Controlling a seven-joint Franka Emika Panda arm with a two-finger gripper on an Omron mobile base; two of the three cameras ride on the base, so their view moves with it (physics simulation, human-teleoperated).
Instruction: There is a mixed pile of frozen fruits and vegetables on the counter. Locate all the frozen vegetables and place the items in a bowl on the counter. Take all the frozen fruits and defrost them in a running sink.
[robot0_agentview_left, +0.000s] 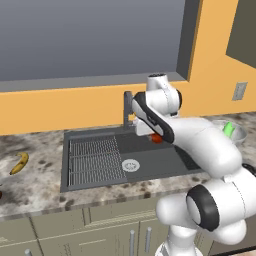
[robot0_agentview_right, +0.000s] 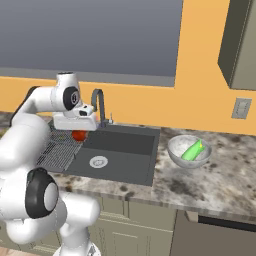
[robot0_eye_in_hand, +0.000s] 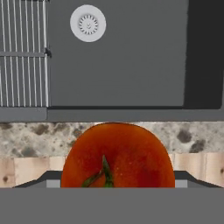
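While it hangs above the sink (robot0_agentview_right: 125, 145), the gripper (robot0_agentview_right: 78, 133) has its fingers clamped around the red tomato (robot0_eye_in_hand: 117, 156).

the tomato (robot0_eye_in_hand: 116, 155) is looking smooth and glossy; the sink (robot0_eye_in_hand: 118, 61) is showing matt dark grey with a shiny metal drain (robot0_eye_in_hand: 88, 23); the counter (robot0_agentview_right: 220, 175) is appearing speckled, polished stone; the bowl (robot0_agentview_right: 176, 148) is looking glassy.

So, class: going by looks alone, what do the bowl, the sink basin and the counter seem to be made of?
Bowl: probably glass, greyish and translucent, with a glossy rim.
Sink: dark grey and matte, possibly composite or coated metal; its drain looks like silvery metal.
Counter: likely polished granite, given its speckled grey-brown pattern.
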